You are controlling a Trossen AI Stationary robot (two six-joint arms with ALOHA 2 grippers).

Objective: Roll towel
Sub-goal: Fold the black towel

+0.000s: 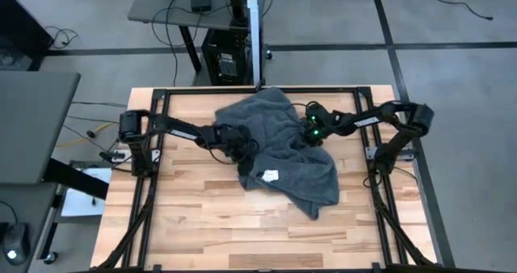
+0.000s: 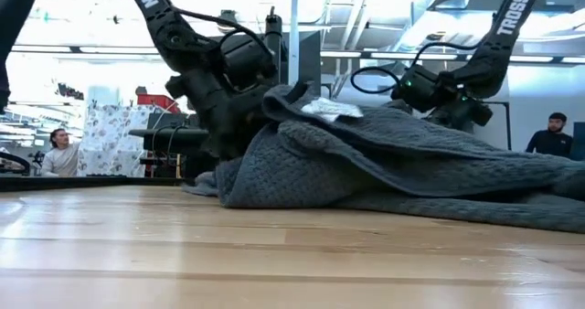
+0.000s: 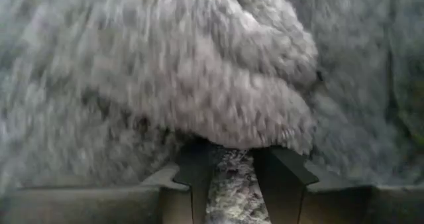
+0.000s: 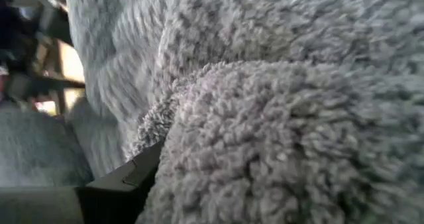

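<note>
Towel (image 1: 279,148): dark grey terry, crumpled in a heap mid-table, white tag (image 1: 269,174) showing on top. Left gripper (image 3: 234,184) pinches a fold at its left edge; right gripper (image 1: 311,128) presses into its right side, fingers buried in cloth, at least partway open, exact opening unreadable.

Surface: a light wooden table (image 1: 202,233) is carrying everything.
Lying on it: the dark grey towel (image 1: 283,148) is sitting bunched toward the far middle, spreading near-right.
Tag: a small white tag (image 1: 270,174) is showing, apparently on top.
</note>
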